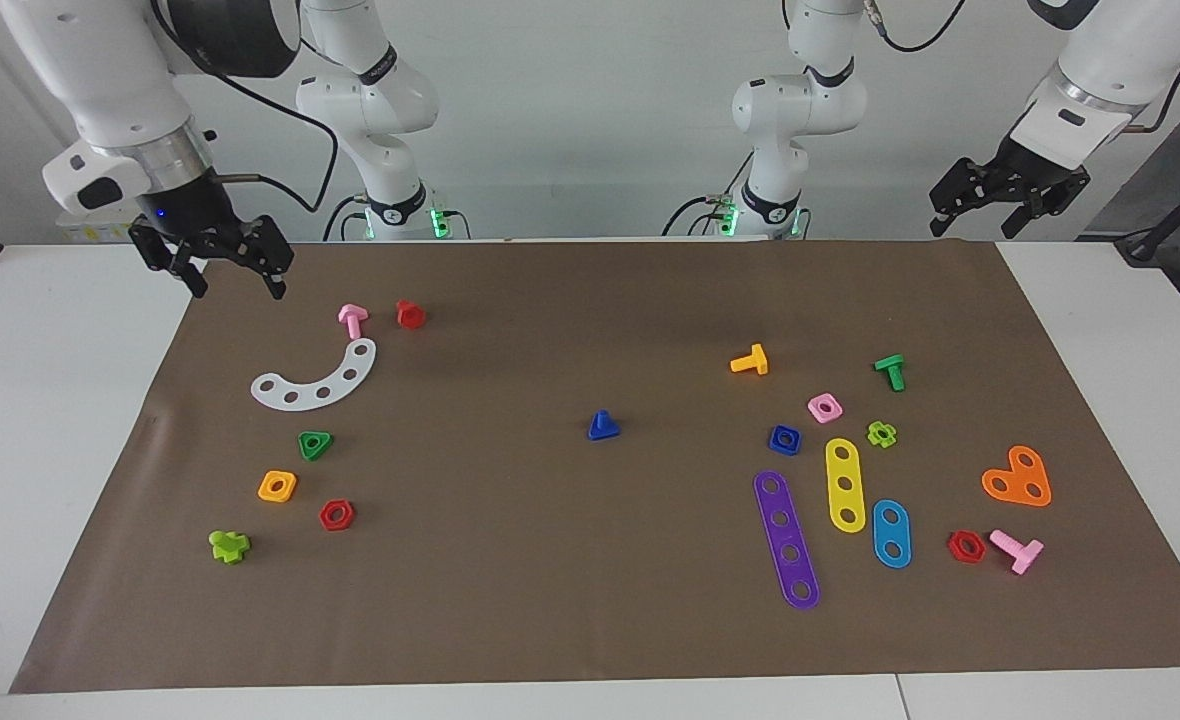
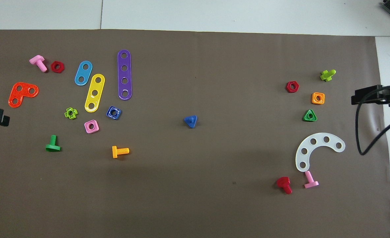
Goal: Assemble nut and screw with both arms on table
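Observation:
The dark blue screw [image 1: 602,427] [image 2: 190,121] stands on its triangular head near the middle of the brown mat [image 1: 550,580], stem up. The dark blue square nut [image 1: 784,439] [image 2: 114,112] lies flat toward the left arm's end, beside a pink square nut [image 1: 824,407]. My right gripper [image 1: 238,290] hangs open and empty over the mat's corner at the right arm's end of the white table [image 1: 50,450]. My left gripper [image 1: 972,228] waits raised over the mat's edge at the left arm's end, open and empty.
Around the blue nut lie purple [image 1: 787,540], yellow [image 1: 845,484] and light blue [image 1: 891,533] strips, an orange screw [image 1: 750,360] and a green screw [image 1: 890,371]. Toward the right arm's end sit a white curved strip [image 1: 315,380], a green triangular nut [image 1: 315,444] and an orange square nut [image 1: 277,486].

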Motion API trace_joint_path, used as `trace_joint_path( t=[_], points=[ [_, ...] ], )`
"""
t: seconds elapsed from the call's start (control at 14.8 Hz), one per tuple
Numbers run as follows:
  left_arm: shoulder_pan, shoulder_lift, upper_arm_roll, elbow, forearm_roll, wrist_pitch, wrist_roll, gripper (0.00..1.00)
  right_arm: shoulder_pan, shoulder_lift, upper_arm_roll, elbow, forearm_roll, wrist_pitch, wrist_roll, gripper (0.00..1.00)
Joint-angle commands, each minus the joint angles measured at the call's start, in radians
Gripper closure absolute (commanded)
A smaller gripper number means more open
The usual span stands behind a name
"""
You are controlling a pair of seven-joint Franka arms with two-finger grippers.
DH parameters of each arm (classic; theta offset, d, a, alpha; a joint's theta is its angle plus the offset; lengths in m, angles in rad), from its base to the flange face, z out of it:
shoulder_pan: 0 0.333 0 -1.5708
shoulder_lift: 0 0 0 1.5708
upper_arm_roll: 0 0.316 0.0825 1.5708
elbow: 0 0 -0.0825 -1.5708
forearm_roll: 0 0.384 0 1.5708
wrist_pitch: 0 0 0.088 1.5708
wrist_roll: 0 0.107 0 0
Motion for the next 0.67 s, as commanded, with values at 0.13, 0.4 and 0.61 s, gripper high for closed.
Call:
trace_joint_path(
  t=[0.13,0.4,0.61],
  points=[
    [0.011,-0.03,-0.004,-0.033,-0.015,0.002,0.006,0.0,-0.045,-0.021,0.011,-0.043,0.005,-0.022,-0.048,0.0],
    [0.011,-0.03,-0.004,-0.033,-0.015,0.002,0.006,0.0,-0.034,-0.048,0.013,-0.106,0.013,0.005,-0.051,0.0],
    [0.011,-0.03,-0.004,-0.033,-0.017,0.002,0.006,0.0,-0.032,-0.027,0.021,-0.065,0.013,-0.027,-0.053,0.0]
  ],
)
